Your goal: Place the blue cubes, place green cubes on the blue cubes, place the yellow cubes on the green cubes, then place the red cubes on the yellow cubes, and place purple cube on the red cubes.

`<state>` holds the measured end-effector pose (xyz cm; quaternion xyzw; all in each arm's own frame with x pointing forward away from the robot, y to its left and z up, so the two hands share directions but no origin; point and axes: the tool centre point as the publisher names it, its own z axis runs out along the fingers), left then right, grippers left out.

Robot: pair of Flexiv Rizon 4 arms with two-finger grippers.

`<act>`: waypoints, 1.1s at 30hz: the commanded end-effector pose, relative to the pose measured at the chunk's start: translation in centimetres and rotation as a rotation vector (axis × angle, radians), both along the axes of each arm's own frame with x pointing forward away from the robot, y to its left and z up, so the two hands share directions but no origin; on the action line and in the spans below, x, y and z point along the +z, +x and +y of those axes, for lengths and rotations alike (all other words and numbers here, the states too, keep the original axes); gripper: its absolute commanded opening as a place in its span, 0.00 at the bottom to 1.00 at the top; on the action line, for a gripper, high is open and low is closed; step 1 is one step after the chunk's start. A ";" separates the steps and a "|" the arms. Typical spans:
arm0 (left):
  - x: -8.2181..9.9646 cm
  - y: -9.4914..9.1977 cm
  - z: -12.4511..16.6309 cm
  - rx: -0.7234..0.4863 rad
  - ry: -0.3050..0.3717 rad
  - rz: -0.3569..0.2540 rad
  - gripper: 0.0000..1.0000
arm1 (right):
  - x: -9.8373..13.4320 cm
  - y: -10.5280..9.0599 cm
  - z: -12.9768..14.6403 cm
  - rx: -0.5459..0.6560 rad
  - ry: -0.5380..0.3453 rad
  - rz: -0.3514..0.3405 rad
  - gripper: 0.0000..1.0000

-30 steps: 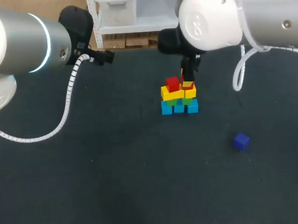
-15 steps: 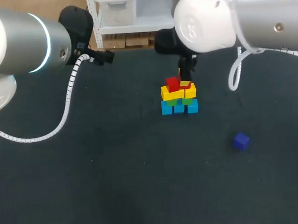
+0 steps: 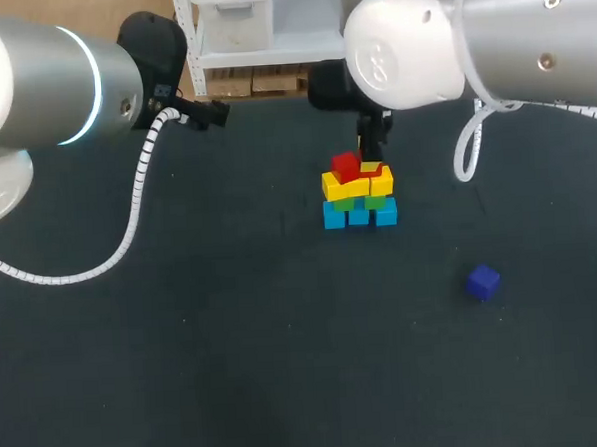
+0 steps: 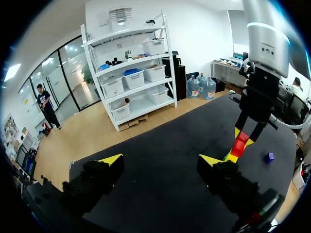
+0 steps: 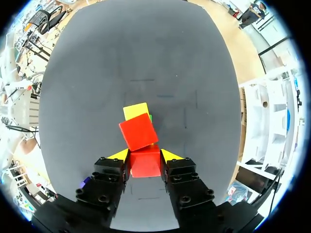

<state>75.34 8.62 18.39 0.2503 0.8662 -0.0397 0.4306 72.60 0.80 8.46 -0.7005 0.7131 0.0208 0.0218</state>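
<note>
Fingers of your right gripper (image 5: pixel 145 156) clamp a red cube (image 5: pixel 145 165), just ahead a tilted red cube (image 5: pixel 138 131) hides most of the yellow cubes (image 5: pixel 136 110), your left gripper (image 4: pixel 160 160) stands open, and the purple cube (image 3: pixel 484 281) lies well apart.

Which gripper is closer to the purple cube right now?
Right. The right gripper is at the stack, jaws shut on a red cube; the purple cube lies nearer the robot, rightward. The left gripper hangs open far left, beyond the stack.
</note>
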 end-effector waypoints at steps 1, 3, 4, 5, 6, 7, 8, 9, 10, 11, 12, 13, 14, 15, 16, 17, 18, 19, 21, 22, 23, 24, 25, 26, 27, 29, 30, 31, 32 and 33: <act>0.0 0.2 0.1 -0.004 -0.002 0.002 1.00 | -0.2 0.1 0.0 -0.002 0.000 0.002 0.20; 0.0 0.2 0.1 -0.004 -0.002 0.002 1.00 | -0.2 0.0 0.0 -0.002 -0.001 0.005 0.33; 0.0 0.2 0.1 -0.004 -0.002 0.002 1.00 | -0.2 0.0 0.0 -0.001 -0.001 0.007 0.38; 0.0 0.2 0.1 -0.004 -0.002 0.002 1.00 | -0.2 0.0 0.0 -0.002 0.000 0.008 0.47; 0.0 0.2 0.1 -0.004 -0.002 0.002 1.00 | -0.1 0.0 0.0 -0.003 0.001 0.009 0.77; 0.0 0.2 0.1 -0.004 -0.002 0.002 1.00 | -0.1 0.0 0.0 -0.006 0.004 0.010 1.00; 0.0 0.2 0.1 -0.004 -0.002 0.002 1.00 | 0.0 0.0 0.0 -0.007 0.006 0.010 1.00; 0.0 0.2 0.1 -0.004 -0.002 0.002 1.00 | 0.0 0.0 -0.1 -0.009 0.008 0.009 1.00; 0.0 0.2 0.1 -0.004 -0.002 0.002 1.00 | 0.1 0.0 -0.1 -0.010 0.011 0.009 1.00; 0.0 0.2 0.1 -0.004 -0.002 0.002 1.00 | 0.2 0.0 -0.1 -0.013 0.015 0.007 1.00; 0.0 0.2 0.1 -0.004 -0.002 0.002 1.00 | 0.3 0.0 -0.1 -0.015 0.021 0.003 1.00; 0.0 0.2 0.1 -0.004 -0.002 0.002 1.00 | 0.4 0.0 -0.2 -0.019 0.030 0.000 1.00; 0.0 0.2 0.1 -0.004 -0.002 0.002 1.00 | 0.7 0.1 -0.2 -0.025 0.038 -0.006 1.00; 0.0 0.2 0.1 -0.004 -0.002 0.002 1.00 | 1.0 0.1 -0.4 -0.030 0.043 -0.010 1.00; 0.0 0.2 0.1 -0.004 -0.002 0.002 1.00 | 1.3 0.2 -0.5 -0.032 0.049 -0.014 1.00; 0.0 0.2 0.1 -0.004 -0.002 0.002 1.00 | 1.7 0.2 -0.7 -0.035 0.057 -0.021 1.00; 0.0 0.2 0.1 -0.004 -0.002 0.002 1.00 | 2.1 0.2 -0.9 -0.039 0.064 -0.031 1.00; 0.0 0.2 0.1 -0.004 -0.002 0.002 1.00 | 2.6 0.1 -1.2 -0.042 0.070 -0.041 1.00; 0.0 0.2 0.1 -0.004 -0.002 0.002 1.00 | 3.3 0.0 -1.9 -0.045 0.081 -0.056 1.00; 0.0 0.2 0.1 -0.004 -0.002 0.002 1.00 | 3.7 -0.2 -2.4 -0.049 0.084 -0.065 1.00; 0.0 0.2 0.1 -0.004 -0.002 0.002 1.00 | 3.9 -0.3 -2.8 -0.054 0.086 -0.077 1.00; 0.0 0.2 0.1 -0.004 -0.002 0.002 1.00 | 4.2 -0.5 -3.3 -0.060 0.089 -0.086 1.00; 0.0 0.2 0.1 -0.004 -0.002 0.002 1.00 | 4.4 -0.8 -3.9 -0.065 0.093 -0.094 1.00; 0.0 0.2 0.1 -0.004 -0.002 0.002 1.00 | 4.5 -1.0 -4.3 -0.072 0.096 -0.099 1.00; 0.0 0.2 0.1 -0.004 -0.002 0.002 1.00 | 4.6 -1.4 -4.8 -0.080 0.101 -0.108 1.00; 0.0 0.2 0.1 -0.004 -0.002 0.002 1.00 | 4.6 -2.3 -5.6 -0.088 0.105 -0.124 1.00; 0.0 0.2 0.1 -0.004 -0.002 0.002 1.00 | 4.6 -2.8 -6.0 -0.087 0.105 -0.124 1.00; 0.0 0.2 0.1 -0.004 -0.002 0.002 1.00 | 4.4 -3.3 -6.4 -0.087 0.108 -0.121 1.00; 0.0 0.2 0.1 -0.004 -0.002 0.002 1.00 | 4.3 -3.7 -6.8 -0.088 0.109 -0.119 1.00; 0.0 0.2 0.1 -0.004 -0.002 0.002 1.00 | 4.2 -4.1 -7.1 -0.093 0.111 -0.114 1.00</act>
